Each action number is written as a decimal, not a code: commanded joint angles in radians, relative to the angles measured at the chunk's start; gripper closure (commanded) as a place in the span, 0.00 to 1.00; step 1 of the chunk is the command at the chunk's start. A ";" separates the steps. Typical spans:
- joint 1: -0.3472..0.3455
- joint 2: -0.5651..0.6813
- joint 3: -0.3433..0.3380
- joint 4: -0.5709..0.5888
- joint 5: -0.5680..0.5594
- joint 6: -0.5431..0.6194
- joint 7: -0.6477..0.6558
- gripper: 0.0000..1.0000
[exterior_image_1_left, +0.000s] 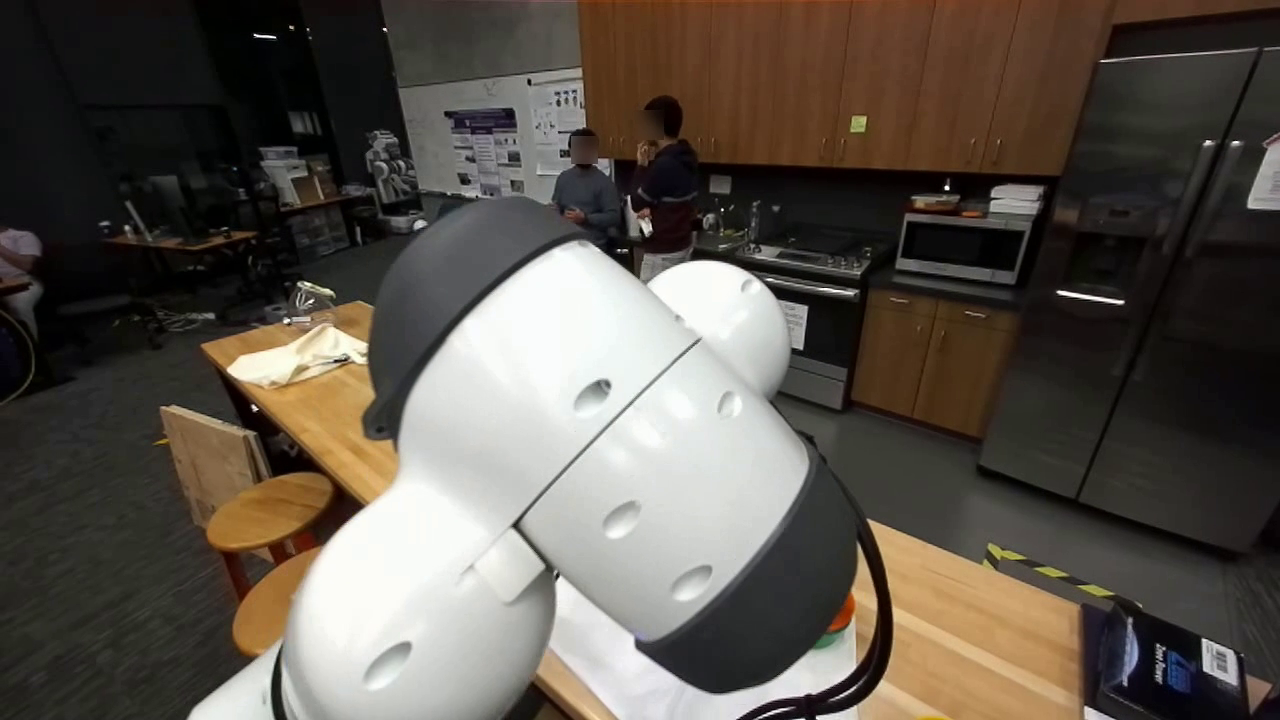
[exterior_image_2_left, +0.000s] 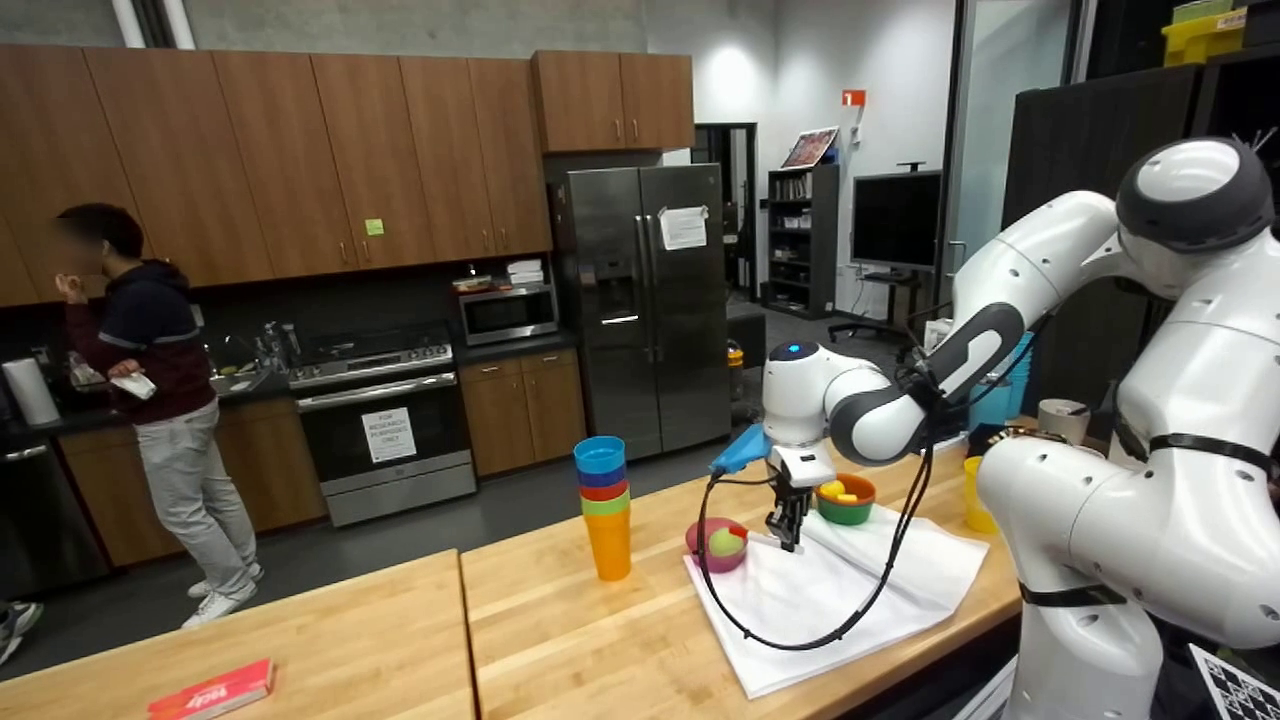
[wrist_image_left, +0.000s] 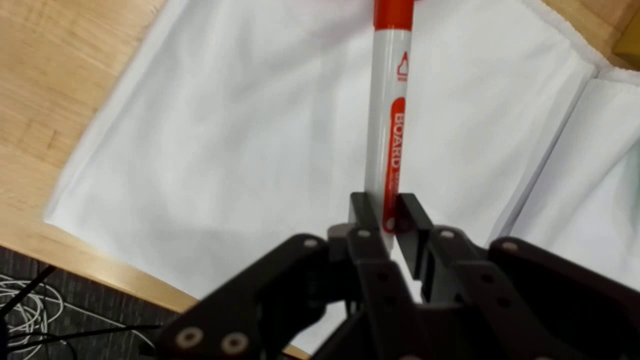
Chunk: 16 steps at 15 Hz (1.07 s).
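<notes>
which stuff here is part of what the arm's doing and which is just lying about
Likely part of it:
red-and-white marker, gripped by the end effector
pink bowl, by the marker's red cap
white cloth, underneath

Apparently just lying about:
stack of coloured cups
red book-like item
orange-and-green bowl, with yellow pieces inside

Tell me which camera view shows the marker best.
The wrist view: the marker is large, BOARD readable, though its red end is cut off. An exterior view shows it small, near the pink bowl; in an exterior view the arm hides it.
</notes>
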 joint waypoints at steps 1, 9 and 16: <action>0.036 -0.058 0.041 0.062 0.066 -0.096 0.000 0.96; 0.161 -0.143 0.008 0.231 0.238 -0.415 0.000 0.96; 0.306 -0.240 -0.106 0.362 0.234 -0.566 0.000 0.96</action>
